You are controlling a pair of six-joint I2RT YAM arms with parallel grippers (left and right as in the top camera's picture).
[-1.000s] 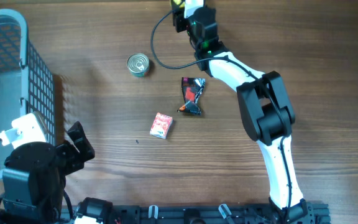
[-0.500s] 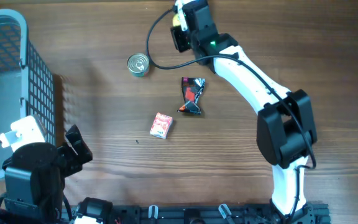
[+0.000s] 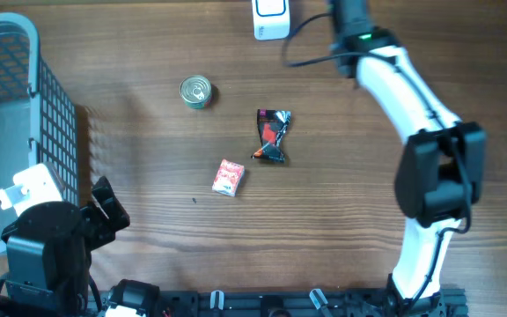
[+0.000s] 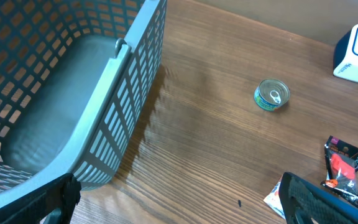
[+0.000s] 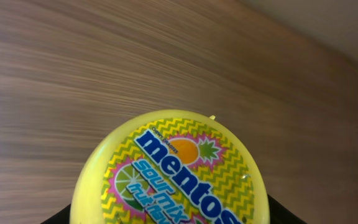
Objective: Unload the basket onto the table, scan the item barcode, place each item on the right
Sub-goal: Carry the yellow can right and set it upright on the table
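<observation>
One can (image 3: 195,92), one wrapper (image 3: 272,135), one box (image 3: 229,177), one Mentos tub (image 5: 169,174)

mentos tub (image 5: 169,180): round, yellow, sour-mix lid label facing wrist camera, over tabletop (image 5: 73,74) | scanner (image 3: 271,18): white box, blue side, upright at tabletop's far edge

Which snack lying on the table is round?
The silver can, left of the others. The red packet and the dark wrapper are flat with corners.
</observation>
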